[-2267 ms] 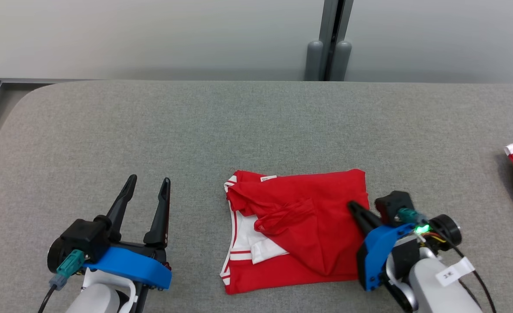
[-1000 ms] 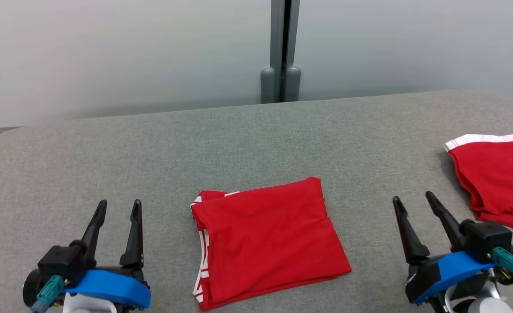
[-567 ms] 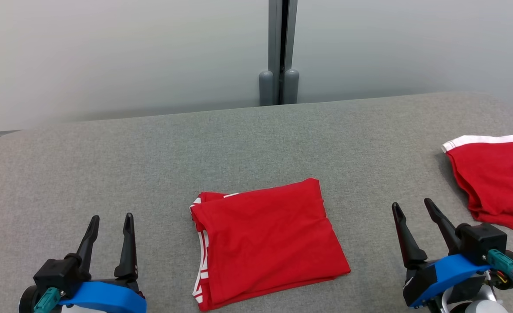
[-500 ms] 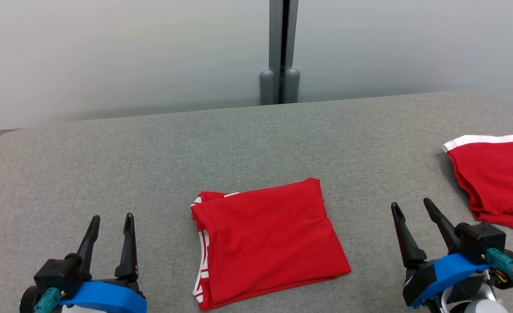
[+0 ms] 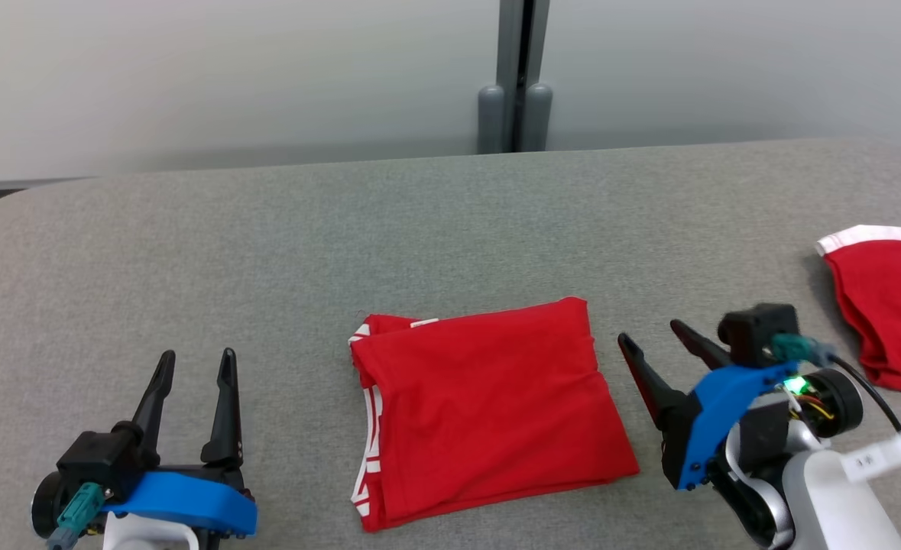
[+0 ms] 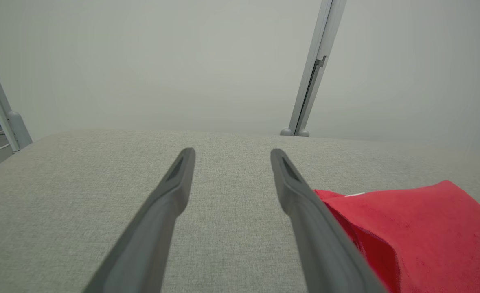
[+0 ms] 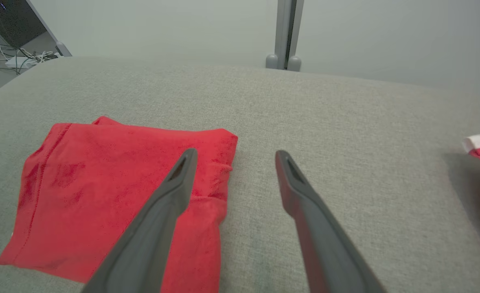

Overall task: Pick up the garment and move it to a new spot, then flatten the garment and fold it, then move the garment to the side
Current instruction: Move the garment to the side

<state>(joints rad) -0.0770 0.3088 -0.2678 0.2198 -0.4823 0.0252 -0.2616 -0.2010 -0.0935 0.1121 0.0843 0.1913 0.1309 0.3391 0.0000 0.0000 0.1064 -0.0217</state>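
Now folded garment [image 5: 488, 412] lies crosswise, trim leftward; left hand [image 5: 197, 354], right hand [image 5: 649, 331] spread.

Grey fabric-covered table [image 5: 267, 252], pale wall panels [image 5: 190, 69], grey post [image 5: 523, 69], white-banded red cloth [image 5: 893, 305] at right edge

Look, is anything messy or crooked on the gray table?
Only a little. The folded red garment sits slightly crooked to the edge of the table, and its white trim peeks out along its left side. A second red garment lies at the right end, partly out of view. Nothing looks torn or spilled.
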